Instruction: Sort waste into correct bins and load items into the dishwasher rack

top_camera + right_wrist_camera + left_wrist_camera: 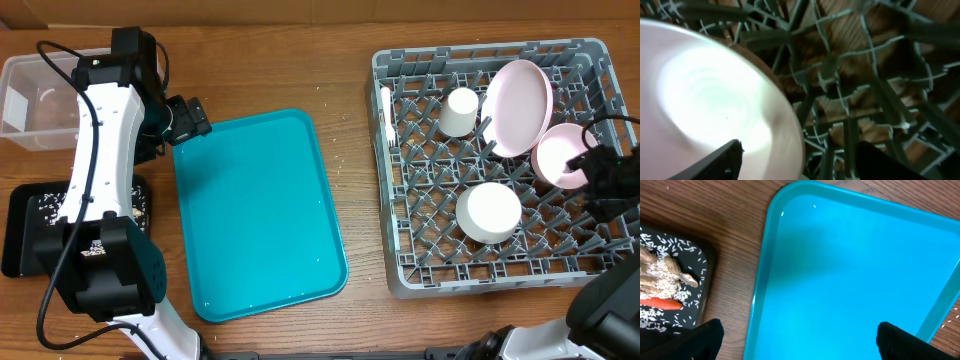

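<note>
Brown wood-grain table (350, 50) under everything; soft even light, probably from above.

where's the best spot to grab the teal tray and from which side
Grip the teal tray by its raised rim, along the long left edge. It lies flat on the table, so only the rim offers a pinch: come straight down, straddling the rim. The open left hand looks nearest that edge, by the far corner.
</note>
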`<state>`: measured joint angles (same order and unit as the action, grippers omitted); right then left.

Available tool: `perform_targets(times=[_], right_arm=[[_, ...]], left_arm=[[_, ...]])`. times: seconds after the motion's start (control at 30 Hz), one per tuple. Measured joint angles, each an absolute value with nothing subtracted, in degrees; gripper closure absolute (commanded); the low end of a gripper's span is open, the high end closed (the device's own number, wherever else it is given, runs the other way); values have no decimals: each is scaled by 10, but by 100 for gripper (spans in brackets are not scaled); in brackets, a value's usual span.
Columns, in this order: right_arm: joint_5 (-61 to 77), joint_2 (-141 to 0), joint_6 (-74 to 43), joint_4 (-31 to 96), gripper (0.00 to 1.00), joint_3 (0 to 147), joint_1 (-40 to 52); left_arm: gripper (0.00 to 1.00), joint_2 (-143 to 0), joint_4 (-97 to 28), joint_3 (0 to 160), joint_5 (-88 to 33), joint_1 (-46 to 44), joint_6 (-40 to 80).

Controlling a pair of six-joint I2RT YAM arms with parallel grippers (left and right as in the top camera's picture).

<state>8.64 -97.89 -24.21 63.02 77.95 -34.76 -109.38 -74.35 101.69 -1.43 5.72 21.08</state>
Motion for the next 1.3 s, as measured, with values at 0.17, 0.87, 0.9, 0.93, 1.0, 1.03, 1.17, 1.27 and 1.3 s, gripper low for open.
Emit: perform_targets(times=[0.17, 0.87, 0.9, 0.93, 1.0, 1.03, 1.17, 1.27, 1.3], right_arm=[[87, -980, -250, 595, 44, 754, -344], [-5, -980, -289, 760, 96, 906, -367], [-29, -978, -306, 774, 96, 910, -367], [-59, -976, -331, 790, 96, 911, -367], [-112, -974, -381, 820, 96, 911, -365], [-139, -973, -411, 833, 96, 911, -363], [-233, -970, -513, 837, 96, 910, -344], [-288, -968, -561, 809, 96, 900, -317], [-308, -968, -571, 796, 96, 893, -307]], left_arm=[[0, -1094, -743, 1017, -14, 57, 211], [0, -1094, -743, 1017, -14, 57, 211], [0, -1094, -743, 1017, -14, 57, 211], [0, -1094, -743, 1017, -14, 57, 211], [0, -1094, -743, 1017, -14, 57, 211], [0, -1094, -743, 1017, -14, 57, 211], [0, -1094, -743, 1017, -14, 57, 211], [0, -1094, -743, 1017, -14, 57, 211], [0, -1094, -743, 1017, -14, 57, 211]])
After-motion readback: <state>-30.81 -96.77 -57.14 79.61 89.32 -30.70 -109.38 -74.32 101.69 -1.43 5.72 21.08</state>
